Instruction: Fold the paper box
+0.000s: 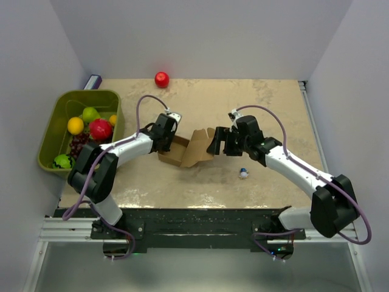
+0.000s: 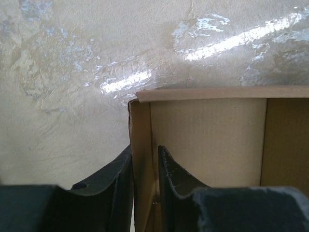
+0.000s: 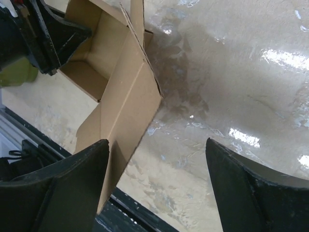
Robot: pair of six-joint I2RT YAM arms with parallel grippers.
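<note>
Left gripper [image 2: 145, 155] pinched the paper box [image 2: 207, 140] wall, likely anchoring it; right gripper [image 3: 157, 145] gaped unclenched, a loose flap [image 3: 126, 108] beside its finger.

Paper box [image 1: 194, 149]: plain brown cardboard, noted at mid-table and only partly folded. On its left side an open-topped tray is formed, with the walls stood upright. On its right side a large creased panel is raised at a tilt, its side flaps left unfolded.
</note>
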